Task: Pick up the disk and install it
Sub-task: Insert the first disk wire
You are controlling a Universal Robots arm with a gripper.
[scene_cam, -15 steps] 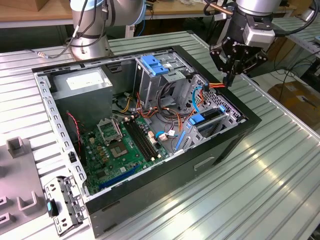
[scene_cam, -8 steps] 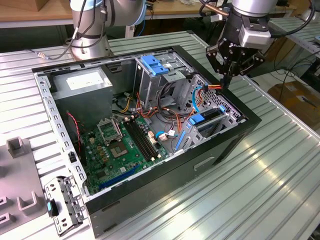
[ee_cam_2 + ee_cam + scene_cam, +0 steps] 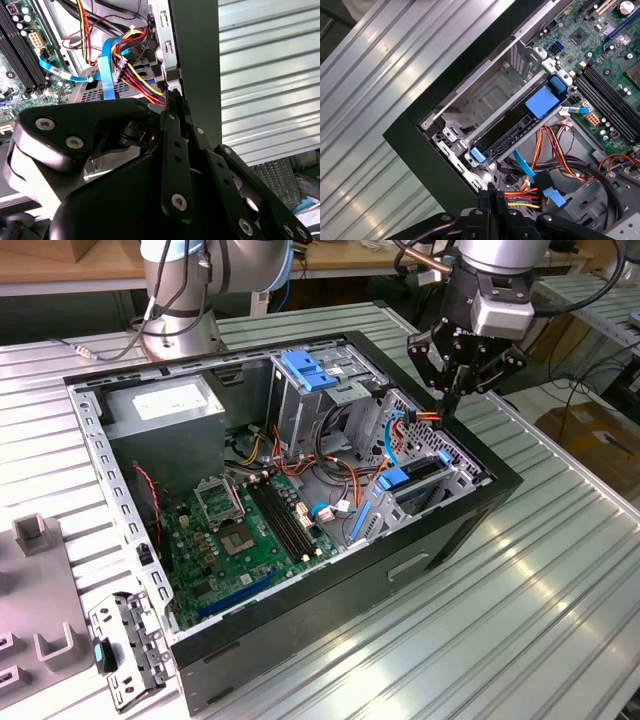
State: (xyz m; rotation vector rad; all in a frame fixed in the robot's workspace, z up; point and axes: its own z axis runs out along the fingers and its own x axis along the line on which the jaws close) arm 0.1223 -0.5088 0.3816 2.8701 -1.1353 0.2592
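A ribbed metal table (image 3: pixel 560 590) is seen carrying an open black computer case (image 3: pixel 300 625). Just outside the case's nearest corner, a small grey bracket (image 3: pixel 125 645) is laid flat on the table. Inside the case, a green circuit board (image 3: pixel 235 540) is spread over the floor. The disk (image 3: pixel 418 472) (image 3: pixel 510 131) is seated in the drive bay at the case's side toward the exterior view's right, framed by blue plastic. Above that side, the gripper (image 3: pixel 450 410) (image 3: pixel 491 197) (image 3: pixel 172 100) is held with its fingers nearly closed and a power-cable connector between them, with red and yellow wires (image 3: pixel 520 197). Farther back in the case, a grey power box (image 3: pixel 165 405) is set in the corner.
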